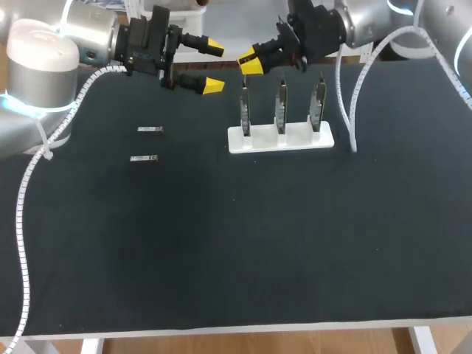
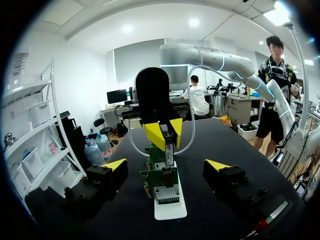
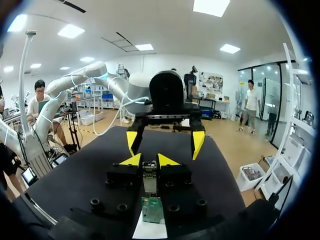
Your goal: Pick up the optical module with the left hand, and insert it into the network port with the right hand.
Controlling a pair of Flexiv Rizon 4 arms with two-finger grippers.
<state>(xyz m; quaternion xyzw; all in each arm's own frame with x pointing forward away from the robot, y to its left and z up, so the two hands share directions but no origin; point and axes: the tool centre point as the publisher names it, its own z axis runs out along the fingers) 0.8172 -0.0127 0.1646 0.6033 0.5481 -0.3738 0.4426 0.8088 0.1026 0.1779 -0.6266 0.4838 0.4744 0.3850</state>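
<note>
The optical module (image 3: 150, 176) sits pinched between the yellow tips of the right gripper (image 1: 251, 63), whose fingers stand narrow and press it from both sides, its length running down along them. The gripper hangs over the left end of a row of three circuit boards (image 1: 280, 107), which stand upright in a white holder (image 1: 280, 140) near the far middle of the dark table (image 1: 258, 243). In the right wrist view the module's lower end is just above the top edge of a green board; whether the two touch cannot be told. The left gripper (image 1: 214, 67) hovers just to the left of the holder, level with the right one and facing it, with its fingers spread wide and nothing between them. From the left wrist view the boards line up one behind another, and the nearest carries a metal network port (image 2: 166, 192) with a gridded face, low on the board above the holder's base. Two more modules (image 1: 150, 130) lie flat on the table to the left of the holder, one nearer the front than the other and well apart from both grippers.
</note>
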